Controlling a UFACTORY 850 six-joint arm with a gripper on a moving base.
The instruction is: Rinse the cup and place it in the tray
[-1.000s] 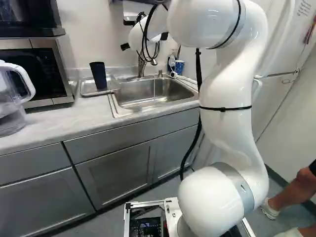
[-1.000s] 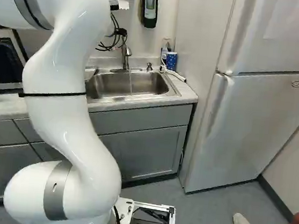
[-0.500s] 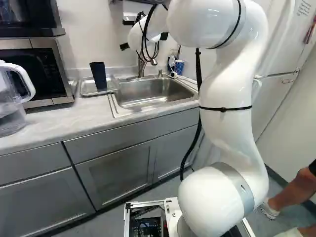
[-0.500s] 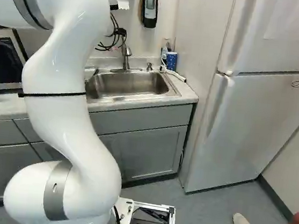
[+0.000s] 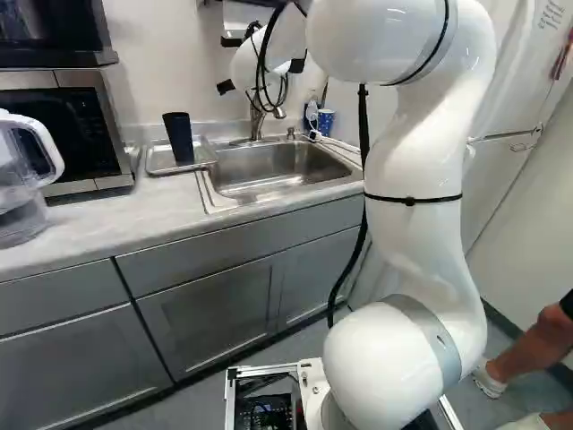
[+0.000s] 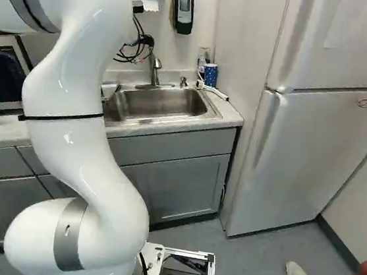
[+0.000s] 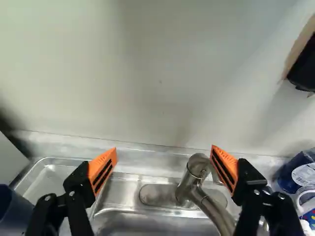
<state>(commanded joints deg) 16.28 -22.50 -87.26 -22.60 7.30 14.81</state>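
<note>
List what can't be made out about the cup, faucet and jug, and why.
Cup, wet or dry: too small and dark in the left base view, cut off by the wrist view's edge.
Cup, right base view: hidden behind the arm.
Faucet tip: cut off by the wrist view's edge.
Jug: cut off in both base views.

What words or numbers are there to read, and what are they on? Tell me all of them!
None reads clearly enough to quote.
Refrigerator, upper door: lines of print, too blurred.
Wall-mounted dispenser: pale marks near its top, too small.
Dark blue container beside the faucet: white label, too blurred.
</note>
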